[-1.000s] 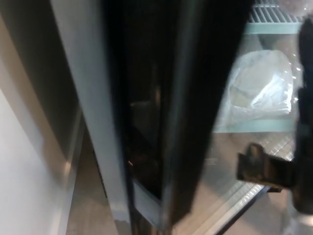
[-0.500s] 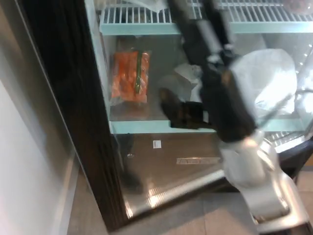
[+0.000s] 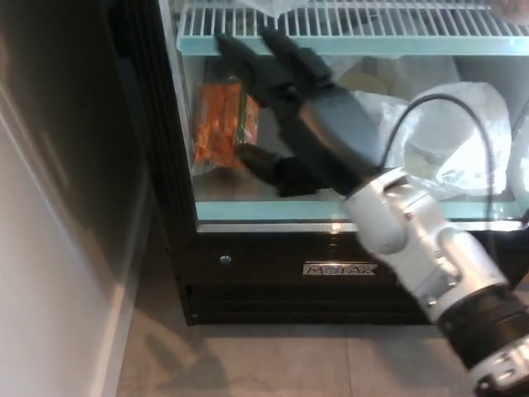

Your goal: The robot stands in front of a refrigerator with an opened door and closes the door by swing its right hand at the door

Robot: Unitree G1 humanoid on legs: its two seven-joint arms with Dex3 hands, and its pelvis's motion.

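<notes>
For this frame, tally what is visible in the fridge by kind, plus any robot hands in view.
Orange packet: 1
White plastic bags: 1 clearly; more pale wrapping beside it cannot be separated
Wire shelves: 1
Robot hands: 1, the right hand, fingers spread, holding nothing
Total: 4

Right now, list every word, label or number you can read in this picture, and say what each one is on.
"MOTAK", as best it reads, slightly blurred: small metal nameplate on the fridge's black bottom panel.
Bag of carrots on the shelf: any printing is too blurred to read.
White plastic bags: no lettering shows.
Nothing else is readable.
</notes>
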